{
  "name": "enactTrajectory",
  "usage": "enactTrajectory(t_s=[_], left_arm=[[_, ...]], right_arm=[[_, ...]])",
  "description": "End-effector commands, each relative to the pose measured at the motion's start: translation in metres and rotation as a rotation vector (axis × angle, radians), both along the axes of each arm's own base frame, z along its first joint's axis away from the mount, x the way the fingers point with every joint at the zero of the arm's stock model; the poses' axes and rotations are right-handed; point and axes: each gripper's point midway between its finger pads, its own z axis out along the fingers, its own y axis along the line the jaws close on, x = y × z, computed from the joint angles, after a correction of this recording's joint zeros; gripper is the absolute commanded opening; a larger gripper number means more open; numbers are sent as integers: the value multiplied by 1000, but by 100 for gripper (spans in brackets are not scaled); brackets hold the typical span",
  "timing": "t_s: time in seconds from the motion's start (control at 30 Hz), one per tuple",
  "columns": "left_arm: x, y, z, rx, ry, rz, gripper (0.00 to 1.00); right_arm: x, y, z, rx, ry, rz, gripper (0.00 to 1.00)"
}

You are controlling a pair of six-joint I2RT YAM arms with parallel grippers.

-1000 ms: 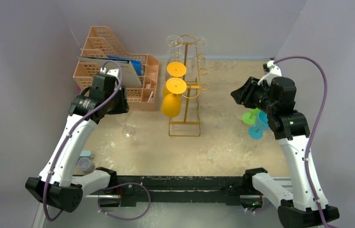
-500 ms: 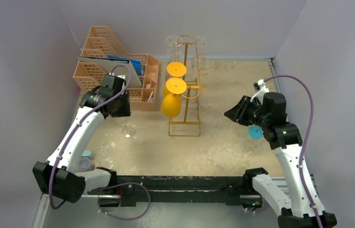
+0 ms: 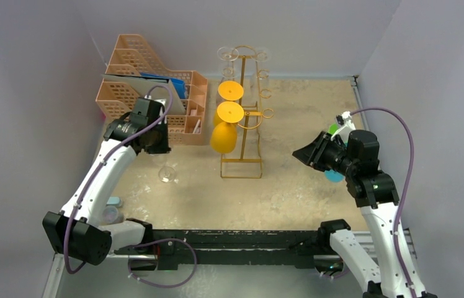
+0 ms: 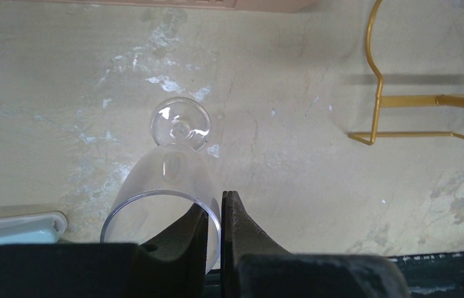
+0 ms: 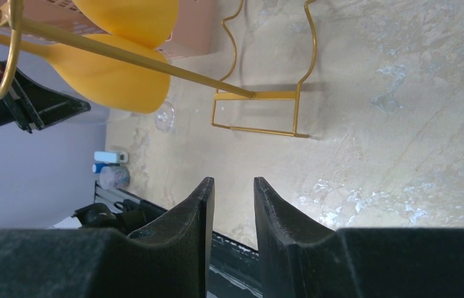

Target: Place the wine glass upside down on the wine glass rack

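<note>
Left gripper (image 4: 218, 208) pinches the rim of the upright clear glass (image 4: 167, 177); right gripper (image 5: 233, 183) hangs slightly parted, empty, facing the rack (image 5: 260, 95).

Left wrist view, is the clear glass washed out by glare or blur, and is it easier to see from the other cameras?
Left wrist: the wine glass is sharp, small white glints on its foot. Top external: it nearly vanishes against the pale table. Right wrist: just a tiny faint smudge.
</note>
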Motion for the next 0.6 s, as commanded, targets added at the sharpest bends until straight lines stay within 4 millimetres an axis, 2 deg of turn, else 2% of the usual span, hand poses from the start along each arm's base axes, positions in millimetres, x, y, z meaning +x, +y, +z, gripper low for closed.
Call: enactTrajectory(t_s=[0.0,0.13,0.37,0.57], left_arm=[[-17,-19,31,-109,-35,-93,0],[-32,-27,68,-194,-125,-129,0],[-59,-23,134,-268,-304,-128,0],[-76,-22,196,-360,-505,-116,0]], right_arm=[[-3,4,10,66,-10,-18,32],[-2,5,16,134,-24,-62,32],[-3,5,34,204,-63,-105,33],[-4,9,63,260,-140,-83,35]])
